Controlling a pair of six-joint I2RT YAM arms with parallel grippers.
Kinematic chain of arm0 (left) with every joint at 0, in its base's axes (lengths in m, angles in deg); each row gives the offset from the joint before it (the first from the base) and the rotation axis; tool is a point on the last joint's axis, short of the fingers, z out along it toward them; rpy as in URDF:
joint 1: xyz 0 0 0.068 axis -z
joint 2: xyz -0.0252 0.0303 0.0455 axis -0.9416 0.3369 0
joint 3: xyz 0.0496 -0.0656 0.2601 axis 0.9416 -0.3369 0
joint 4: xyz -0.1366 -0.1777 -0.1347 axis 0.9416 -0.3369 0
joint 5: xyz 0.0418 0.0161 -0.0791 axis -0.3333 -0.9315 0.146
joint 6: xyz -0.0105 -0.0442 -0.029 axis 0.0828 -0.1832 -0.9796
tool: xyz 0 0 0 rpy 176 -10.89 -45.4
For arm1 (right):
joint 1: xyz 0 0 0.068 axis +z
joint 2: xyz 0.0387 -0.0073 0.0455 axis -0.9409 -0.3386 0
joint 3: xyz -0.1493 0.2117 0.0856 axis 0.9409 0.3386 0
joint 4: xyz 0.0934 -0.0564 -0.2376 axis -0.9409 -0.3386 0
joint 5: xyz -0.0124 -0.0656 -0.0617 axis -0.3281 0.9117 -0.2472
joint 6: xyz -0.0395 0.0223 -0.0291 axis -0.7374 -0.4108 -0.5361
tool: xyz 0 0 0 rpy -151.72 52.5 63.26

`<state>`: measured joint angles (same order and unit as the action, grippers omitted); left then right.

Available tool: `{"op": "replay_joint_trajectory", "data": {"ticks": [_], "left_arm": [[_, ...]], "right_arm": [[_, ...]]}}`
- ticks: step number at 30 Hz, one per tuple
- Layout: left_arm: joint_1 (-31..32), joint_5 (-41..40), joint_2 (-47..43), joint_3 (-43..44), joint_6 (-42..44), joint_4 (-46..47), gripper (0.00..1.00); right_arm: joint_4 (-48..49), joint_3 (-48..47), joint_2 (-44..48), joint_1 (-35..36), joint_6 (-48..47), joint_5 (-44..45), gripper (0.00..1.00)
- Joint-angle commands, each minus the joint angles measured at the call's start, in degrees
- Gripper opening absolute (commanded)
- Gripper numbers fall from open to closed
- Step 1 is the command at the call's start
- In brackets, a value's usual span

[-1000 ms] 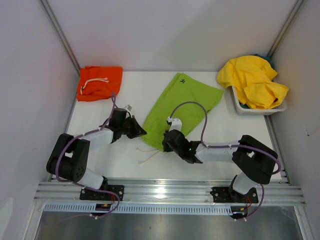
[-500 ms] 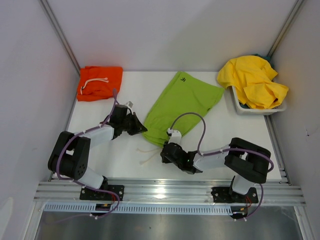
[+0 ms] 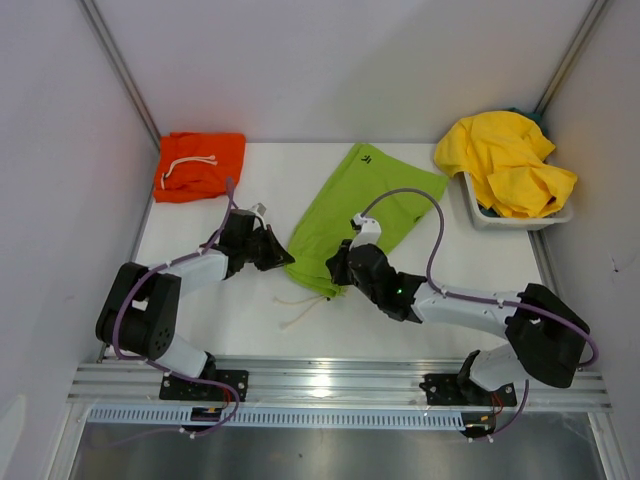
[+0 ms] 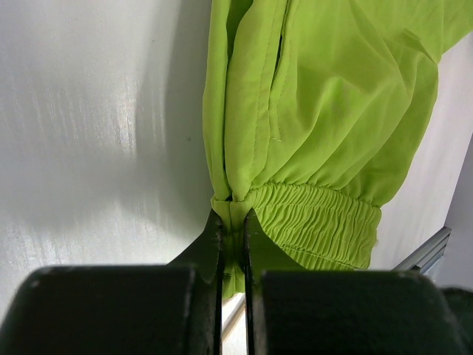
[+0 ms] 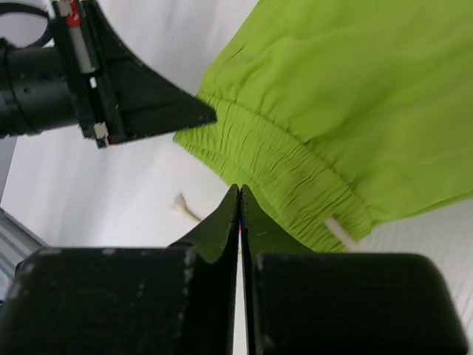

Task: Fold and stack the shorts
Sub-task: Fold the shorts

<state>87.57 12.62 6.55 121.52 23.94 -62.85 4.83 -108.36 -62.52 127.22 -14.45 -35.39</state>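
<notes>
The lime green shorts [image 3: 365,205] lie lengthwise folded across the middle of the table, with a dark logo at the far end. My left gripper [image 3: 283,262] is shut on the left corner of their elastic waistband [image 4: 310,222]; the fabric sits pinched between the jaws [image 4: 232,222]. My right gripper [image 3: 336,270] is shut and empty, its tips [image 5: 239,194] at the near edge of the waistband [image 5: 281,159]. The orange shorts [image 3: 198,165] lie folded at the far left. Yellow shorts [image 3: 508,162] are heaped in a bin at the far right.
A white bin [image 3: 482,216] holds the yellow heap at the back right. A white drawstring [image 3: 296,310] trails from the waistband onto the table toward the near edge. White walls close in the left, back and right sides.
My right gripper drew back toward the near edge, then moved forward to the waistband again. My left gripper has kept its hold and not moved.
</notes>
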Motion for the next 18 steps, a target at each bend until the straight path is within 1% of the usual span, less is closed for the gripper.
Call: {"op": "replay_joint_trajectory", "data": {"ticks": [1, 2, 5, 7, 8, 10, 11, 12, 14, 18], "left_arm": [[-0.4, -0.1, -1.1, -0.1, 1.3, 1.2, 0.00], [-0.4, 0.0, -1.2, -0.1, 1.3, 1.2, 0.00], [-0.4, 0.2, -1.5, 0.1, 1.3, 1.1, 0.00], [-0.4, 0.2, -1.6, 0.1, 1.3, 0.9, 0.00], [-0.4, 0.3, -1.6, 0.1, 1.4, 0.9, 0.00], [-0.4, 0.4, -1.5, 0.1, 1.4, 0.9, 0.00], [-0.4, 0.4, -1.4, 0.1, 1.4, 0.9, 0.00], [-0.4, 0.4, -1.3, 0.4, 1.5, 0.9, 0.00], [-0.4, 0.4, -1.0, 0.5, 1.8, 0.7, 0.00], [-0.5, -0.1, -0.1, 1.7, 2.7, 0.2, 0.00]], "right_arm": [[0.8, -0.9, -1.0, -3.7, -4.1, -2.5, 0.00], [2.3, -0.5, -1.8, -5.8, -3.7, -4.4, 0.00], [6.3, 2.2, -5.9, -8.1, -2.4, -7.5, 0.00], [8.4, 4.2, -9.2, -8.3, 0.1, -8.1, 0.00], [12.2, 6.9, -10.3, -8.3, 1.2, -9.7, 0.00], [16.4, 9.9, -14.3, -8.0, 5.0, -11.3, 0.00], [20.3, 12.0, -15.9, -6.7, 6.0, -12.1, 0.00], [21.5, 12.6, -19.0, -5.5, 7.5, -11.7, 0.00], [23.4, 13.0, -21.4, -3.1, 8.6, -10.5, 0.00], [22.7, 11.6, -24.3, 4.1, 9.9, -6.6, 0.00]]}}
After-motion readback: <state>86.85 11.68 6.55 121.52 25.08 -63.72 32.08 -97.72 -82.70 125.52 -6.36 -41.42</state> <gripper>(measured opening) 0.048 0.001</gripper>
